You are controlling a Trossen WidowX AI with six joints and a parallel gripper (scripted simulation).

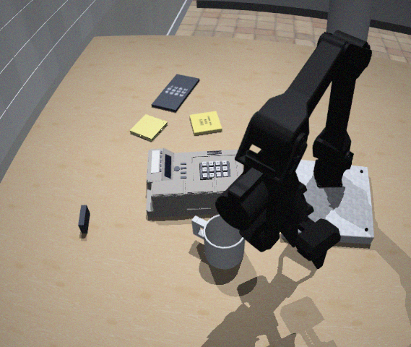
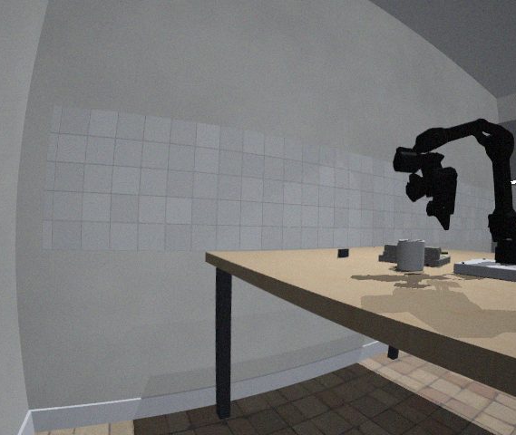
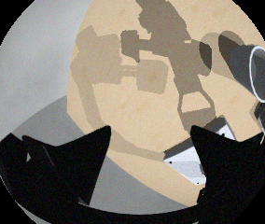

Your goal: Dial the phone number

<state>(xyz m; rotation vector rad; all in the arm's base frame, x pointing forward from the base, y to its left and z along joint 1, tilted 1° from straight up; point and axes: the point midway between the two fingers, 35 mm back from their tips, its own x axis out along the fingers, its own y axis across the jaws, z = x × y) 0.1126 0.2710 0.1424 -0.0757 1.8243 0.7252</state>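
Our gripper (image 2: 435, 210) hangs high with its fingers spread wide, grasping nothing. The desk phone's keypad (image 1: 214, 169) lies below it and off to one side, beyond the mug (image 1: 223, 242). We judge we must swing over and descend, pressing with one fingertip only.

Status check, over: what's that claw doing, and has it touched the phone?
Gripper open, empty, high above table. Desk phone untouched. Grey mug close beside phone.

Print on one yellow note (image 1: 205, 122) and the dark remote (image 1: 175, 92) is too blurred to read.
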